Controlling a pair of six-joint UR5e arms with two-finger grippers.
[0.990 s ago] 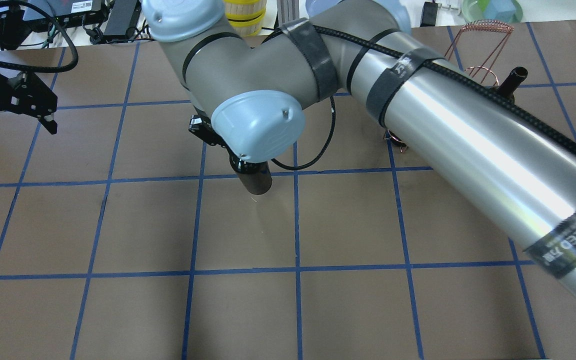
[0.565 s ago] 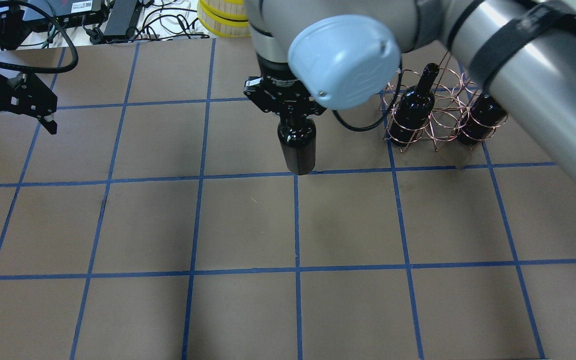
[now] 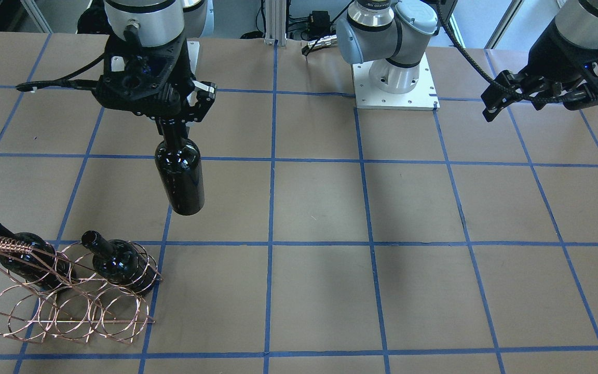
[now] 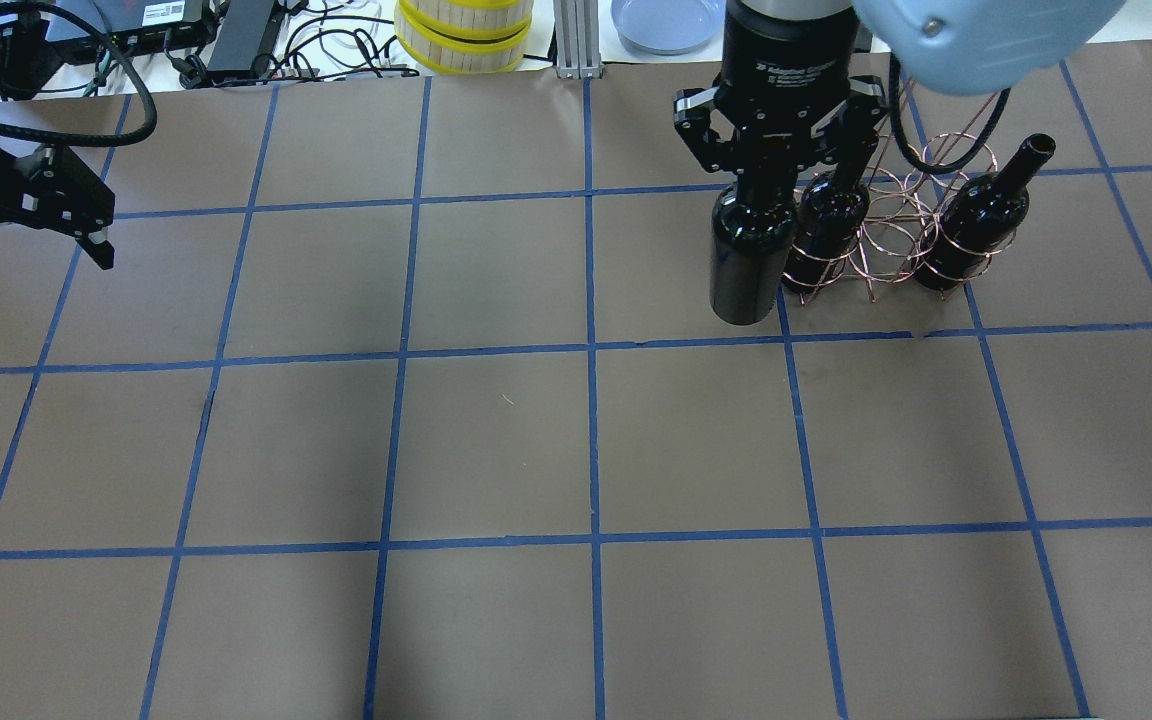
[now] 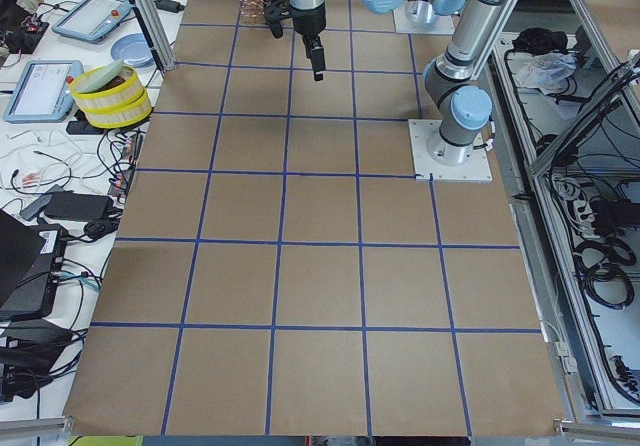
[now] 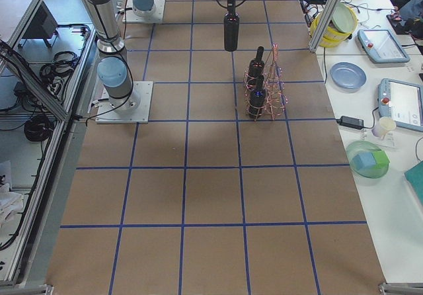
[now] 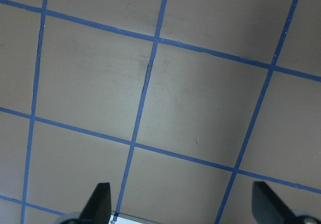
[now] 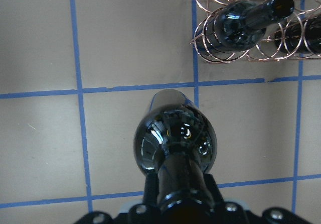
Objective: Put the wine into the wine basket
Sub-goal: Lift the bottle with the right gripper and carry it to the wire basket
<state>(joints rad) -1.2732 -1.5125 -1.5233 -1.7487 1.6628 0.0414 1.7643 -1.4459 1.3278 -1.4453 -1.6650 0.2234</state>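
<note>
My right gripper (image 4: 771, 165) is shut on the neck of a near-black wine bottle (image 4: 746, 260) and holds it upright above the table. The bottle hangs just left of the copper wire wine basket (image 4: 886, 235) in the overhead view. Two like bottles (image 4: 831, 225) (image 4: 976, 220) lie tilted in the basket's outer rings, and the rings between them hold nothing. The front view shows the held bottle (image 3: 180, 176) behind the basket (image 3: 70, 306). The right wrist view looks down on the held bottle (image 8: 175, 143) and the basket (image 8: 251, 53). My left gripper (image 4: 31, 262) is open and empty at the far left.
A yellow-rimmed stack (image 4: 461, 35), a blue plate (image 4: 666, 20) and cables lie beyond the table's far edge. The arm's base plate (image 3: 395, 83) sits at the robot's side. The left wrist view shows only brown paper with blue tape lines.
My right arm has carried the bottle to the right, from the table's middle to just beside the basket's left end. The left arm has not moved.
</note>
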